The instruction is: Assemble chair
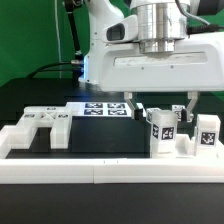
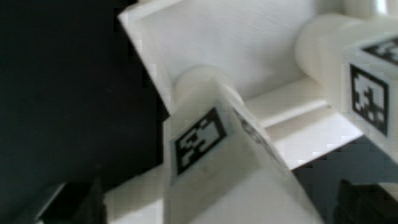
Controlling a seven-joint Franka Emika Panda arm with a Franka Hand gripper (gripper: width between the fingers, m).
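Chair part (image 1: 162, 131), tagged, stands upright directly below pincer (image 1: 160, 108), between its spread fingers (image 1: 131, 106), touching neither. Pincer released, holding nothing. Long axis vertical; a straight drop looks enough to straddle it.

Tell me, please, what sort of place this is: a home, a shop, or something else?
Most likely a robotics laboratory bench. A robot arm's hand hangs over a black table, the white chair parts carry square tags, and a marker board with such tags lies flat on it.
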